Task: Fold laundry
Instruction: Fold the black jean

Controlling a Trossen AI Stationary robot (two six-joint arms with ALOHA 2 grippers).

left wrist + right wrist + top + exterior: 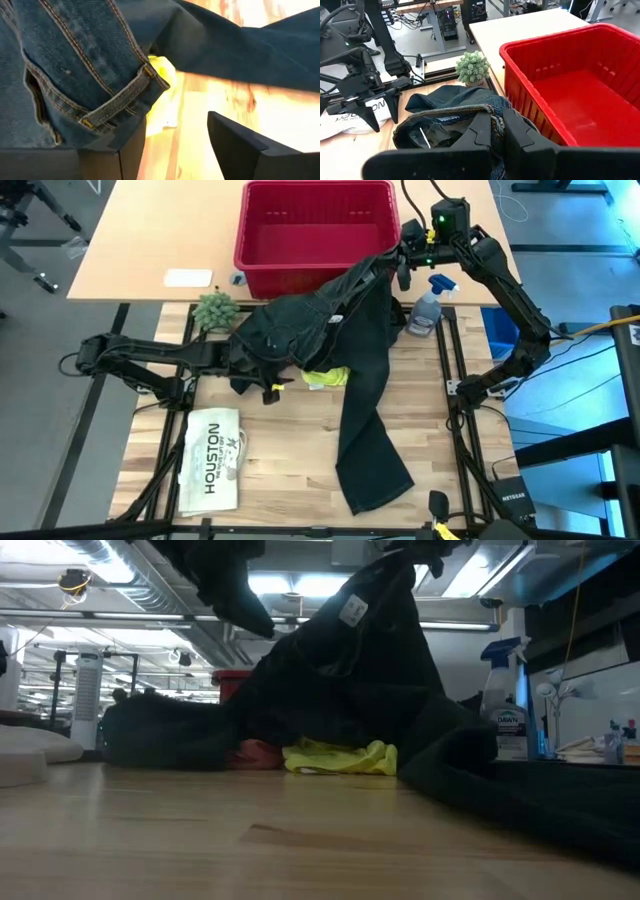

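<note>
High view, trousers: the dark trousers [340, 350] lie heaped across the middle of the bench [290, 480], 1 leg trailing toward the near edge, the waist end lifted toward the red basket [315, 230].
High view, right claw: the right claw [398, 265] sits at the raised waist beside the basket's corner, pinching the cloth.
High view, left claw: the left claw [262, 385] is raised at the heap's left edge, beside the yellow T-shirt [328, 376] that peeks from under the trousers.
High view, others: a spray bottle [428, 305], a small plant [215, 310] and a flat white HOUSTON item [212, 460] stand around the heap.

Low view, pile: the trousers rise like a tent, hung from above; the T-shirt and a bit of pink cloth [255, 754] rest on the bench beneath.

Left wrist view, left claw: its fingers [240, 137] stand spread with bare bench between them; the denim waistband and belt loop [120, 102] hang beyond 1 finger but are not clamped.

Right wrist view, right claw: its fingers [482, 131] are pressed together on the trousers' waistband.

Risk 1: only 1 grip carries the garment, so a further lift may drag the leg and sweep the T-shirt or spray bottle along.
Risk 2: the loop hanging just beyond the left finger could snag as that arm moves.
</note>
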